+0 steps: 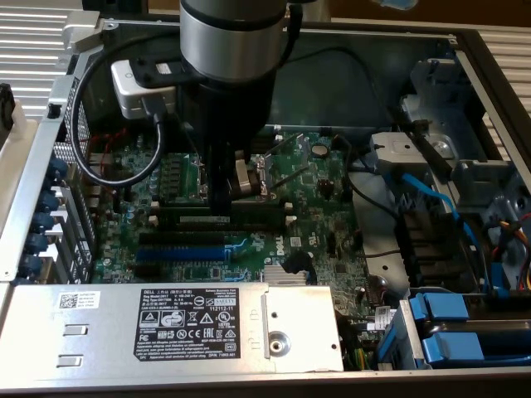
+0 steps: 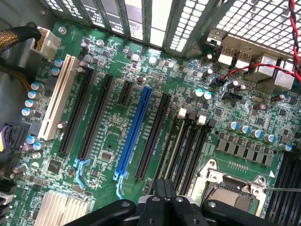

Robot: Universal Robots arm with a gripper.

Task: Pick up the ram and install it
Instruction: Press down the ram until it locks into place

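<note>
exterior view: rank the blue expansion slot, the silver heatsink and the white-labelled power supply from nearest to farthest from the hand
1. blue expansion slot: just below the hand, slightly toward the exterior view's left.
2. silver heatsink: lower, toward the exterior view's right.
3. power supply: along the case's front edge, farthest.

Green motherboard (image 2: 117, 141), blue expansion slot (image 2: 134, 129), cream-white slot (image 2: 57, 96), black end effector (image 2: 164, 188).

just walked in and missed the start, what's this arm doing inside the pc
A robot arm reaches down into an open desktop case, its gripper shut and low over the motherboard. It sits right at the ram, a dark green stick lying along the memory slots beside the empty CPU socket. Whether the stick is fully seated cannot be told.
</note>
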